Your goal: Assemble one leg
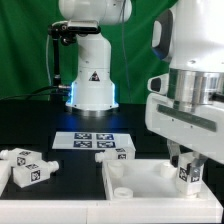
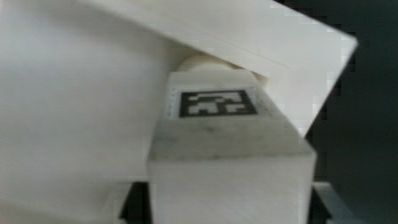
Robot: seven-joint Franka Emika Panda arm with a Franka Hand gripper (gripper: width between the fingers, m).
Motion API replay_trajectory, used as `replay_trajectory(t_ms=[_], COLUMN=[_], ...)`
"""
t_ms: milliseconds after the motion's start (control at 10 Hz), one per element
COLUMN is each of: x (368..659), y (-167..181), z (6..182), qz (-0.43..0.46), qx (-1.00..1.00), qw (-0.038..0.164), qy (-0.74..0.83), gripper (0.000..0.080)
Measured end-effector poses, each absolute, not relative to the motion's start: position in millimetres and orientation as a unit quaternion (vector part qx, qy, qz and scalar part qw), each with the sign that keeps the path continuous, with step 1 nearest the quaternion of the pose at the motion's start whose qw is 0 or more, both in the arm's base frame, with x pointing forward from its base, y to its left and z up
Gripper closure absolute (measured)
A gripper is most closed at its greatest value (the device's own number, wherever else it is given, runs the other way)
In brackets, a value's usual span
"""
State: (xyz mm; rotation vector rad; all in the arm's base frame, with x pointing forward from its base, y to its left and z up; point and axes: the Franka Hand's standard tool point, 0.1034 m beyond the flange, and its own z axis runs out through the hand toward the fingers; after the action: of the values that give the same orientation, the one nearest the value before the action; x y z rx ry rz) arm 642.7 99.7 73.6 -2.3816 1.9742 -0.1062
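The table under me is black and matte. On it, toward the exterior view's right, lies the panel, a large flat white plastic piece with a raised rim and a round socket at its corner. Behind it sits the marker board, thin, flat and white, printed with black square tags. At the exterior view's left several small white blocks lie loose, square in section and tagged. My arm comes straight down over the panel's right end, wrist vertical. My gripper is closed on the leg, a smooth white square-section block with a black-and-white tag, held upright, its rounded end against the panel's corner.
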Motion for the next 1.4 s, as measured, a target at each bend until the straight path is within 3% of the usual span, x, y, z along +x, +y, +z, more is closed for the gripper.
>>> replay_trajectory(t_ms=[200, 500, 600, 700, 800, 900, 1000, 1300, 1400], x=[638.8, 638.1, 638.1, 638.2, 643.1, 644.1, 640.8, 640.8, 640.7], y=[103.1, 105.9, 106.1, 110.2, 108.9, 106.9, 114.8, 113.9, 116.1], z=[74.0, 74.9, 74.9, 78.2, 78.2, 71.9, 68.1, 67.7, 67.1], qz=[-0.034, -0.034, -0.034, -0.027, -0.037, -0.046, -0.047, -0.052, -0.049], qx=[-0.681, -0.645, -0.659, -0.741, -0.819, -0.873, -0.880, -0.924, -0.954], qw=[0.034, 0.035, 0.034, 0.027, 0.031, 0.039, 0.046, 0.040, 0.024], qy=[0.731, 0.763, 0.750, 0.670, 0.571, 0.485, 0.471, 0.377, 0.294], gripper=[0.0515, 0.0515, 0.0334, 0.0216, 0.0216, 0.0161, 0.0153, 0.0150, 0.0150])
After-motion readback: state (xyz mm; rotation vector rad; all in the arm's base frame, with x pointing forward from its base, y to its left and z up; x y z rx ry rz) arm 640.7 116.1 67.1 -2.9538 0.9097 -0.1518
